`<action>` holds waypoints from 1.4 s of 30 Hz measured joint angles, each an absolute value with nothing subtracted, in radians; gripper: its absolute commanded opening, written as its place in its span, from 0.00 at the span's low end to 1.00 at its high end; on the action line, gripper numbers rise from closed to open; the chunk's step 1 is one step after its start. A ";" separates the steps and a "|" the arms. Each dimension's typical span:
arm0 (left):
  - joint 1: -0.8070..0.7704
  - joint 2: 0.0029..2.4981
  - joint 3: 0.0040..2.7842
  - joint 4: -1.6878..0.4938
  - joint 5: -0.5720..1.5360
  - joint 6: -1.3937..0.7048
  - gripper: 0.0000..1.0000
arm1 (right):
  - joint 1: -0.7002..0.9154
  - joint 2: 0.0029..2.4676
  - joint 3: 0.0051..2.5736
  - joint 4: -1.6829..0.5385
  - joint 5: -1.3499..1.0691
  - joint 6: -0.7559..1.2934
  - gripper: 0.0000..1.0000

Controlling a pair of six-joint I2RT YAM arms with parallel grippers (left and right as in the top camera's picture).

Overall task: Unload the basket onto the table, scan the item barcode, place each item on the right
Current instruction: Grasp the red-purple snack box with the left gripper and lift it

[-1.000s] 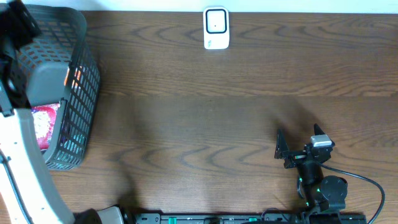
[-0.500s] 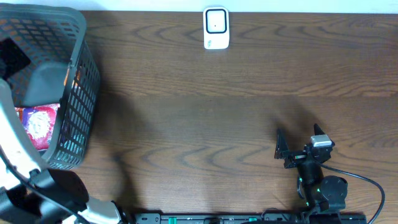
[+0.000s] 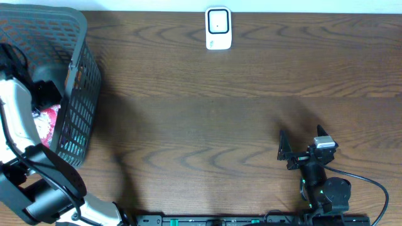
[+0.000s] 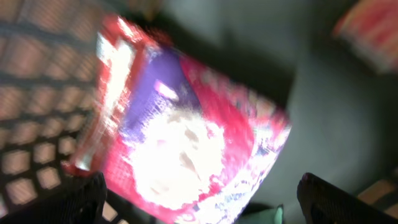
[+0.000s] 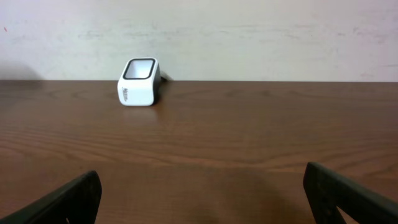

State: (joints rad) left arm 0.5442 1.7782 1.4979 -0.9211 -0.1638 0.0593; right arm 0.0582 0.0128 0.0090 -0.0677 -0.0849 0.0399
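Closest to me, the right fingers (image 5: 68, 199) sit well above the front of the brown wooden tabletop (image 3: 188, 125), spread wide with nothing between them. Over on my left, the left arm reaches down into the dark grey plastic mesh basket (image 3: 85, 75) at the left edge of the tabletop. In its wrist view the left fingers (image 4: 87, 199) are spread wide too, one at each lower corner, gripping nothing. Just beyond them, inside the basket, lies the red and purple snack packet with a white middle (image 4: 186, 137). That view is blurred, so I can't make out any print or barcode. Farthest off, the small white barcode scanner with a dark window (image 3: 218, 28) stands at the far edge, well apart from both arms.
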 measured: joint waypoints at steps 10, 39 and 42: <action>0.544 1.779 1.337 -0.809 -0.164 0.101 0.99 | 0.058 0.013 0.009 -0.068 -0.085 0.040 0.99; 0.541 1.927 1.338 -0.780 -0.187 0.118 0.07 | 0.058 0.013 0.009 -0.068 -0.085 0.040 0.99; 0.541 1.893 1.338 -0.776 -0.172 0.105 0.07 | 0.058 0.013 0.009 -0.068 -0.085 0.040 0.99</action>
